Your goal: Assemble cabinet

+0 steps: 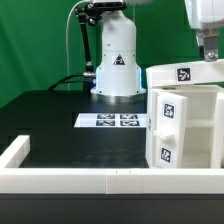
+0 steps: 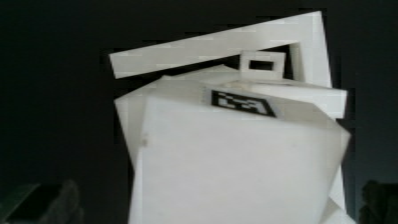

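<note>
Starting with the cabinet body [image 1: 188, 125]: parked upright on the tabletop [image 1: 50, 115] at the exterior view's right, tags on the faces toward the camera. Carrying a flat white panel [image 1: 182, 73] on top, tag on its front face, maybe slightly tilted, can't swear to it. Hanging right over that panel's far side, the end effector [image 1: 209, 55], pointed straight down. Showing fingers [image 2: 39, 203] spread wide in the wrist view, white parts in between, so reading it as open with nothing pinched. Putting the cabinet stuff directly below and close, possibly touching, hard to tell. Reading the panel's long axis as running away from the exterior camera. Guessing at only a short drop to go, and probably worth squaring the fingers across the panel's short side first. Further out: marker board [image 1: 112, 121] flat mid-tabletop, arm base [image 1: 115, 65] behind it, low white rim [image 1: 60, 172] along the near edge.
</note>
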`<action>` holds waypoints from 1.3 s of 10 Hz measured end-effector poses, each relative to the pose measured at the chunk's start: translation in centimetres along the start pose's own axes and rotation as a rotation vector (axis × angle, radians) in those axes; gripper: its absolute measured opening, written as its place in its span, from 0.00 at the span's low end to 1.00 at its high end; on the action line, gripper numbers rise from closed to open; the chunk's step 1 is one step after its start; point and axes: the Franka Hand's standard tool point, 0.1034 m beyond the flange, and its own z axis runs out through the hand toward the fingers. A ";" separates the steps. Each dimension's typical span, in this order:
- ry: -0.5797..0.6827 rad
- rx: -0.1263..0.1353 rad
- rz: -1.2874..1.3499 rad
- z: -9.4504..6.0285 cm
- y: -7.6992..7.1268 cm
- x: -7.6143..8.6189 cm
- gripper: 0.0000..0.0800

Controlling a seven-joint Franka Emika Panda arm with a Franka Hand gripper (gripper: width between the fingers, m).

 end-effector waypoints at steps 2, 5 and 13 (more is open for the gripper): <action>0.008 -0.022 -0.168 0.1 0.1 -0.1 1.00; -0.002 -0.044 -0.478 -0.5 -0.5 -0.8 1.00; -0.017 -0.045 -1.186 -0.6 -1.0 -0.8 1.00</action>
